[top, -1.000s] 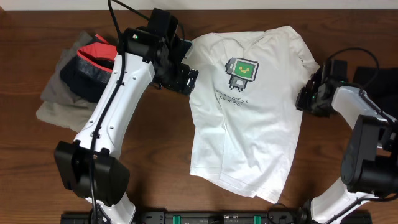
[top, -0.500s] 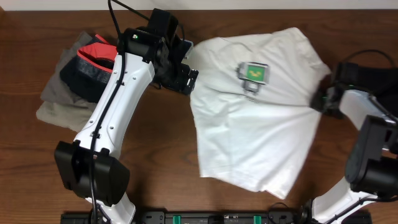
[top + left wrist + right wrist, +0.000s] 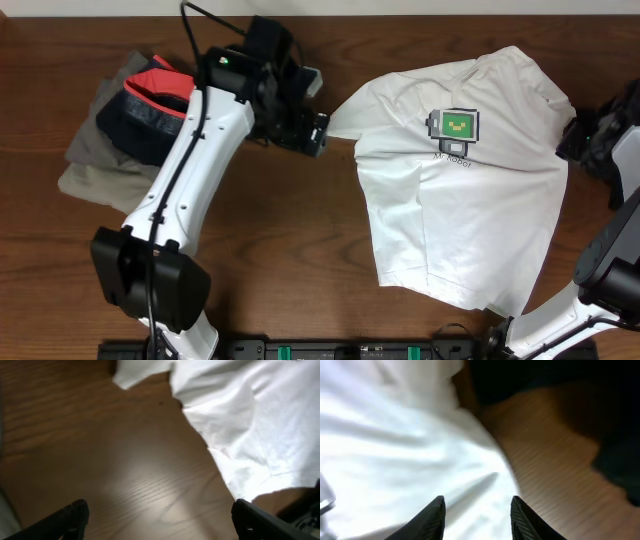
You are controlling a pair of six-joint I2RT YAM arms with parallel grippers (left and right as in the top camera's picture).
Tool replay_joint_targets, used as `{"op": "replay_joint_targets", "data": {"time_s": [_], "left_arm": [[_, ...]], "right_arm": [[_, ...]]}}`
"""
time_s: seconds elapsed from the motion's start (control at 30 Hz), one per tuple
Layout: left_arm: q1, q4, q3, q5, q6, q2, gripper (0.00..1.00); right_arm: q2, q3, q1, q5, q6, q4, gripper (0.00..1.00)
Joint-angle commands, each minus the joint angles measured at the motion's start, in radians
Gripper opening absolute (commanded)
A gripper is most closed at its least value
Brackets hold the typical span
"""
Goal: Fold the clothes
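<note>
The white T-shirt [image 3: 460, 220] lies face up at the right of the table, its green-and-black chest print [image 3: 453, 124] and small lettering showing. Its left sleeve stretches to a point toward my left gripper [image 3: 318, 130]. My left gripper [image 3: 160, 515] is open and empty over bare wood, and the shirt's edge [image 3: 260, 420] lies just beyond it. My right gripper [image 3: 575, 140] sits at the shirt's right edge. In the right wrist view its fingers [image 3: 476, 510] have white fabric [image 3: 395, 435] below them and hold nothing.
A pile of other clothes [image 3: 130, 120] in grey, dark and red lies at the far left, behind my left arm. A dark object [image 3: 615, 465] lies on the wood just right of my right gripper. The brown table [image 3: 280, 250] shows between the arms.
My right gripper has moved right, dragging the whole T-shirt with it. The shirt has slid away from my left gripper, which has shifted slightly right.
</note>
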Motion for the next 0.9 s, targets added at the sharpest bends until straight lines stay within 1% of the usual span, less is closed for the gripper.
{"op": "replay_joint_targets", "data": {"time_s": [0.0,0.07,0.13,0.17,0.27,0.33,0.43,0.47,0.63,0.77,0.83,0.87], "left_arm": [[-0.06,0.041,-0.069,0.033,-0.006,0.031,0.92],[-0.099,0.139,-0.14,0.034,-0.04,0.048,0.9],[-0.132,0.248,-0.209,0.034,-0.099,0.067,0.87],[-0.144,0.296,-0.238,0.034,-0.108,0.076,0.85],[-0.169,0.406,-0.293,0.034,-0.154,0.114,0.84],[-0.178,0.432,-0.297,0.073,-0.185,0.152,0.78],[-0.188,0.438,-0.297,0.231,-0.185,0.203,0.67],[-0.192,0.438,-0.297,0.257,-0.185,0.217,0.67],[-0.212,0.452,-0.297,0.266,-0.184,0.269,0.66],[-0.219,0.498,-0.297,0.266,-0.181,0.286,0.66],[-0.219,0.52,-0.297,0.266,-0.181,0.289,0.61],[-0.219,0.526,-0.297,0.266,-0.18,0.29,0.56]], "right_arm": [[-0.032,0.027,0.01,-0.18,-0.023,-0.024,0.41],[-0.043,0.027,0.011,-0.284,-0.023,-0.042,0.41],[-0.047,0.027,0.011,-0.388,-0.04,-0.059,0.41],[-0.047,0.027,0.012,-0.423,-0.051,-0.069,0.41],[-0.047,0.027,0.028,-0.448,-0.069,-0.126,0.4],[-0.047,0.027,0.052,-0.445,-0.089,-0.167,0.38],[-0.047,0.027,0.096,-0.425,-0.089,-0.196,0.38],[-0.047,0.027,0.108,-0.41,-0.089,-0.202,0.38],[-0.047,0.026,0.175,-0.332,-0.087,-0.243,0.38],[-0.047,0.026,0.22,-0.227,-0.053,-0.27,0.4],[-0.047,0.025,0.236,-0.22,-0.051,-0.285,0.4],[-0.047,0.025,0.243,-0.22,-0.051,-0.293,0.39]]}}
